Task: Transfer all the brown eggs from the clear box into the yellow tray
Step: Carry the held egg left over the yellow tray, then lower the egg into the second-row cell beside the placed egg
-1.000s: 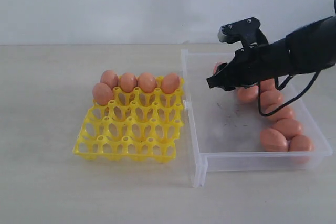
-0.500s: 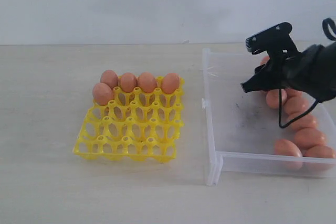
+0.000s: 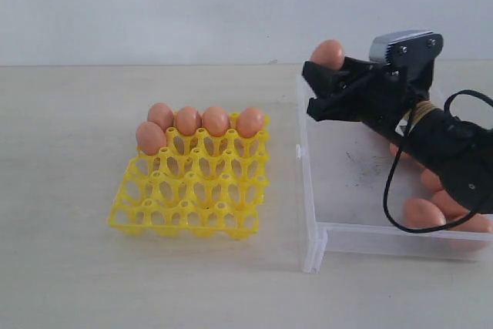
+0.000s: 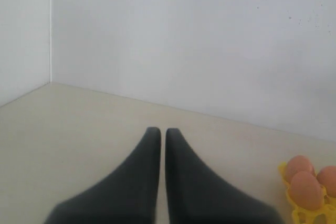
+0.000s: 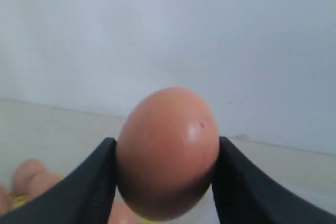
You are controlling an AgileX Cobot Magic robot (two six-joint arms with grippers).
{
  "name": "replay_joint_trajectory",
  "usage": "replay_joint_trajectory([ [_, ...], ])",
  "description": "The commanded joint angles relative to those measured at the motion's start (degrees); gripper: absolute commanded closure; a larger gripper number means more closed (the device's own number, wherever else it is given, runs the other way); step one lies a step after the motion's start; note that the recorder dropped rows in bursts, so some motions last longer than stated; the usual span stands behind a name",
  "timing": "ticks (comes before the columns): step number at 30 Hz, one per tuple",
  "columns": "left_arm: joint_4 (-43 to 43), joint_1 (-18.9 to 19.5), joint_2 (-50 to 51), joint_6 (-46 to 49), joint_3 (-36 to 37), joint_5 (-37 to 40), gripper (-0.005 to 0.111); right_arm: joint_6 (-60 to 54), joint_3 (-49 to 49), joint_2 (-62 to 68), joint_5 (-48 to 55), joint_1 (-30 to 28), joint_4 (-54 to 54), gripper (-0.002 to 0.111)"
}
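Note:
My right gripper [image 3: 317, 86] is shut on a brown egg [image 3: 327, 54] and holds it in the air above the back left corner of the clear box [image 3: 316, 230]. In the right wrist view that egg [image 5: 168, 153] fills the space between both black fingers [image 5: 94, 182]. More brown eggs [image 3: 422, 212] lie along the box's right side, partly hidden by the arm. The yellow tray [image 3: 189, 207] sits left of the box with several eggs [image 3: 216, 120] along its back row and left corner. My left gripper [image 4: 158, 132] is shut on nothing over bare table, away from the tray.
A pale wall rises behind the beige table [image 3: 69, 267]. A black cable [image 3: 393, 190] loops under the right arm over the box. In the left wrist view the tray's corner [image 4: 310, 214] with eggs [image 4: 306, 190] sits a short way off.
The right gripper has risen out of the box with an egg. The clear box slid to the right a second ago and has stayed there since.

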Motion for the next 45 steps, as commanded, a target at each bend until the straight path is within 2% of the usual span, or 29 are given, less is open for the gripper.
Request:
replay_joint_trajectory([
  [1, -0.5, 0.1, -0.1, -0.5, 0.0, -0.7, 0.103, 4.0, -1.4, 0.4, -1.3, 1.5, -13.9, 0.108],
  [7, -0.5, 0.1, -0.1, -0.5, 0.0, -0.7, 0.103, 5.2, -3.6, 2.4, -1.3, 5.9, -16.7, 0.108],
  [11, -0.5, 0.1, -0.1, -0.5, 0.0, -0.7, 0.103, 8.5, -8.4, 5.7, -1.3, 10.3, -20.5, 0.108],
  [15, -0.5, 0.1, -0.1, -0.5, 0.0, -0.7, 0.103, 12.1, -14.4, 11.0, -1.3, 13.9, -18.7, 0.108],
  [24, -0.5, 0.1, -0.1, -0.5, 0.0, -0.7, 0.103, 24.8, -28.7, 24.0, -1.3, 15.1, -18.2, 0.108],
  [27, -0.5, 0.1, -0.1, -0.5, 0.0, -0.7, 0.103, 25.0, -29.9, 25.0, -1.3, 16.2, -18.2, 0.108],
  [31, -0.5, 0.1, -0.1, -0.5, 0.0, -0.7, 0.103, 22.2, -31.5, 25.0, 7.9, 18.4, -17.2, 0.108],
  [34, -0.5, 0.1, -0.1, -0.5, 0.0, -0.7, 0.103, 22.5, -31.5, 25.0, 9.1, 18.4, -15.0, 0.108],
  [38, -0.5, 0.1, -0.1, -0.5, 0.0, -0.7, 0.103, 22.2, -31.5, 25.0, 18.4, 18.4, -11.7, 0.108],
  [45, -0.5, 0.1, -0.1, -0.5, 0.0, -0.8, 0.103, 20.8, -31.5, 25.0, 19.1, 18.4, -15.6, 0.108],
])
